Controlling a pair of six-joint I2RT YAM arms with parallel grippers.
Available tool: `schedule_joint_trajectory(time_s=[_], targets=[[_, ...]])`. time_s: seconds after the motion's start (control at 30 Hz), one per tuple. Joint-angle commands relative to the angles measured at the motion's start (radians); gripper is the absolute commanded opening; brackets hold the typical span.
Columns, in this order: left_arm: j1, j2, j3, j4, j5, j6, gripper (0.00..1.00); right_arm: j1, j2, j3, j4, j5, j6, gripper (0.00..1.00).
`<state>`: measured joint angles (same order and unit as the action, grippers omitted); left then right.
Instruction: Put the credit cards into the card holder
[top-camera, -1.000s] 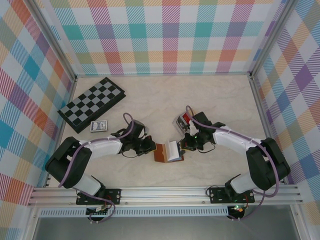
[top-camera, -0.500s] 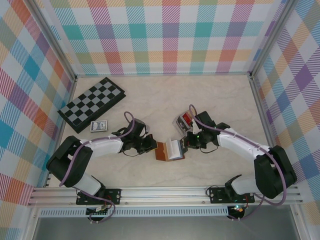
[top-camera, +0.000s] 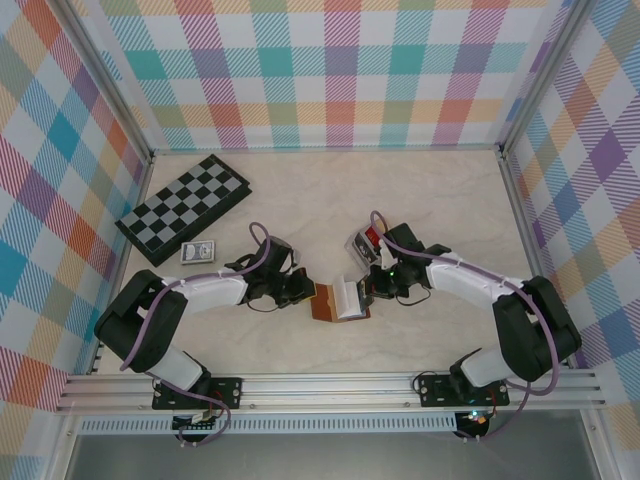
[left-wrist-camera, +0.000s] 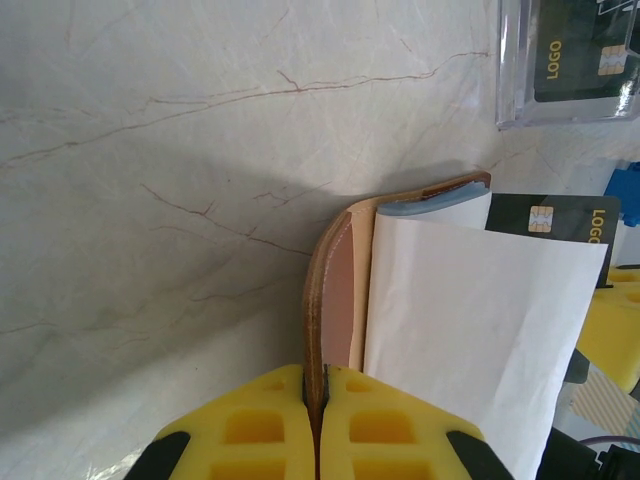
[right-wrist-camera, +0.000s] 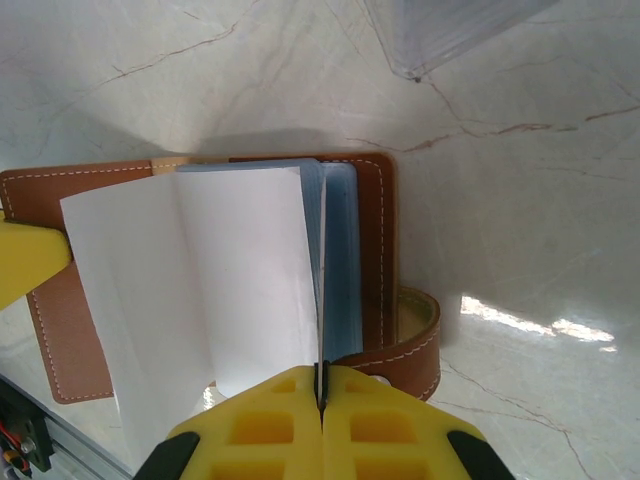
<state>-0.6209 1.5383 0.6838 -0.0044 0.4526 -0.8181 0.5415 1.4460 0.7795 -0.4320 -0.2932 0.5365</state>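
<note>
Reddish-brown leather, the card holder (top-camera: 338, 302) lies open on the bench (top-camera: 430, 200), between both hands. Clenched on its cover edge, the left hand (left-wrist-camera: 315, 400) pins it down. The right hand (right-wrist-camera: 322, 385) pinches a black credit card (left-wrist-camera: 550, 218) edge-on, just ahead of its fingertips among the sleeves (right-wrist-camera: 250, 270). Insertion looks under way to me. Next the card wants a straight push into a pocket, then letting go.

The top camera looks down on the whole table (top-camera: 420, 200) from above. Both wrist cameras face the card holder (top-camera: 322, 302) closely, from opposite sides.
</note>
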Motion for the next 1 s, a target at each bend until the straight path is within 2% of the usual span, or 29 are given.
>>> schedule_joint_trajectory(time_s=[0.0, 0.17, 0.53, 0.97], targets=[[-0.007, 0.016, 0.02, -0.021, 0.001, 0.014, 0.0, 0.006, -0.005, -0.013, 0.0, 0.02, -0.038, 0.04], [-0.006, 0.022, 0.022, -0.023, 0.003, 0.017, 0.0, 0.007, -0.012, -0.011, -0.008, 0.028, -0.069, 0.04], [-0.008, 0.046, 0.031, -0.01, 0.015, 0.014, 0.0, 0.008, 0.005, -0.042, 0.095, -0.076, -0.016, 0.04], [-0.016, 0.067, 0.038, -0.003, 0.017, 0.015, 0.0, 0.011, -0.061, 0.026, -0.002, -0.048, -0.013, 0.06]])
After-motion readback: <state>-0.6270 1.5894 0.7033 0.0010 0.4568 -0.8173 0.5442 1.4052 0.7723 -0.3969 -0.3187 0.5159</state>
